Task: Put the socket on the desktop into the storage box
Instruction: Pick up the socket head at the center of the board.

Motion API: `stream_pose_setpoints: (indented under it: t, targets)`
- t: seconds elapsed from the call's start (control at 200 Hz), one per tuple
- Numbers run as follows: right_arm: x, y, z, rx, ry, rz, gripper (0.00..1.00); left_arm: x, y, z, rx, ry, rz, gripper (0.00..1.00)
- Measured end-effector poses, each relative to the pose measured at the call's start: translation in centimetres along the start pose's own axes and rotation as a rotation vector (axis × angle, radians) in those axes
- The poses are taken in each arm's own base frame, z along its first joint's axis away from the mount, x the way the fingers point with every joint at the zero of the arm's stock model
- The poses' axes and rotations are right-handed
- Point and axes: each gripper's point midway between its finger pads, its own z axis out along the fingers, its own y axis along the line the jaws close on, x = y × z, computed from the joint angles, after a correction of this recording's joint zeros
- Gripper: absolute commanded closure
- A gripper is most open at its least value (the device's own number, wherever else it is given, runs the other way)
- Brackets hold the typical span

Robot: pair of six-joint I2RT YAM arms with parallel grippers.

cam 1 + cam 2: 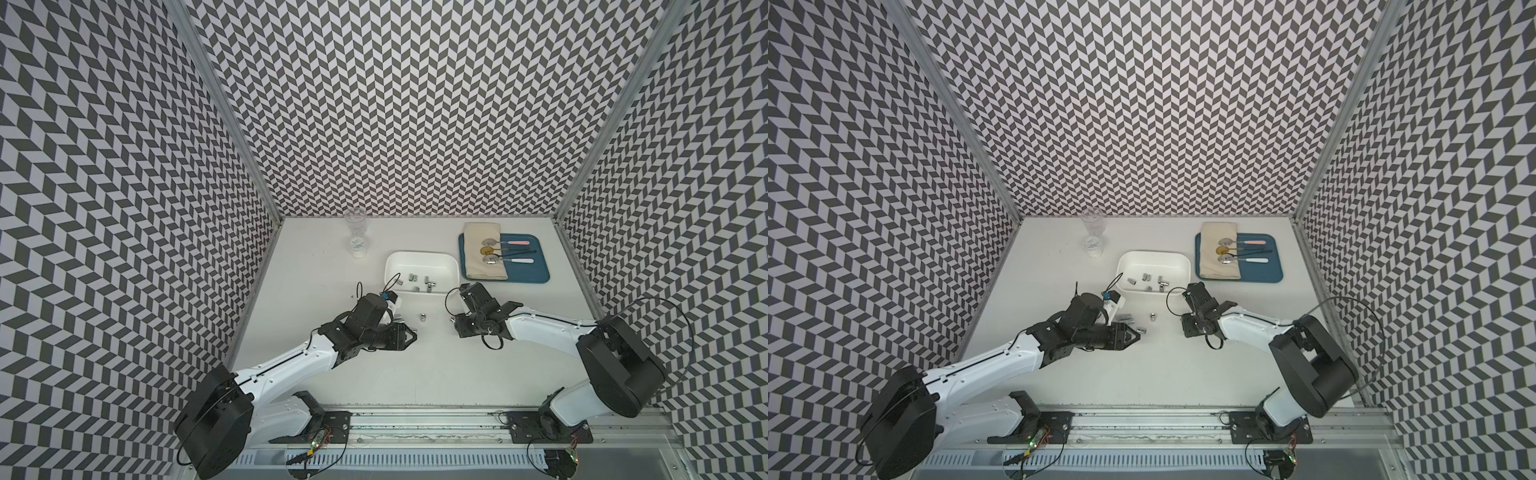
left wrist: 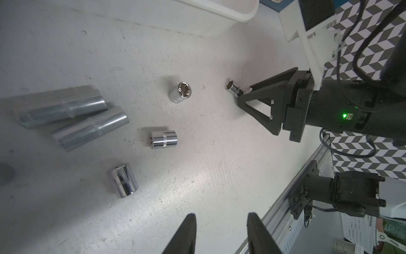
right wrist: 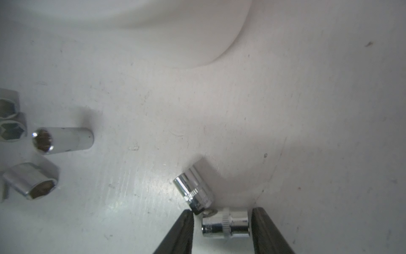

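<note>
Closest to the lens in both top views, the aluminium rail [image 1: 415,419] is seen, with both arm bases bolted to it. Farther in, the left gripper [image 1: 413,336] is held low over the white tabletop [image 1: 415,374]. Its jaws are parted over bare surface (best judged from the left wrist), and every socket lies clear of them. Ahead of its fingertips, two short sockets [image 2: 163,139] are laid on their sides. An upright socket [image 2: 181,94] is stood beyond them, and two deep sockets [image 2: 90,128] are laid side by side.

Across from it, the right gripper [image 3: 222,216] is lowered to the table. A short chrome socket [image 3: 226,225] is bracketed by its jaws, lying crosswise between them. One finger is met by the socket's end, while a thin gap is left at the other, so the jaws are not yet clamped. A second short socket [image 3: 195,191] is tilted just beyond the fingertips, its near end meeting the bracketed one.

Beyond both grippers the white storage box [image 1: 419,254] is set, with several sockets [image 1: 428,283] already inside. Farthest back are placed a blue tray [image 1: 528,272], with a beige cloth [image 1: 484,257] and three spoons [image 1: 511,251], and a clear glass cup [image 1: 356,232].
</note>
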Motion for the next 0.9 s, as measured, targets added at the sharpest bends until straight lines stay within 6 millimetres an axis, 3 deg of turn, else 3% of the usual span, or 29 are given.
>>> stream_pose_setpoints:
  t: [0.26, 0.591, 0.901]
  targets:
    - [-0.1, 0.0, 0.1, 0.013, -0.006, -0.006, 0.67, 0.0, -0.1, -0.1, 0.001, -0.003, -0.003, 0.58]
    - [0.0, 0.2, 0.0, 0.012, -0.002, -0.012, 0.68, -0.1, 0.0, -0.1, -0.002, -0.008, -0.007, 0.58]
    - [0.3, 0.2, -2.3, 0.009, 0.001, -0.013, 0.68, -0.1, 0.0, -0.1, -0.003, -0.008, -0.013, 0.58]
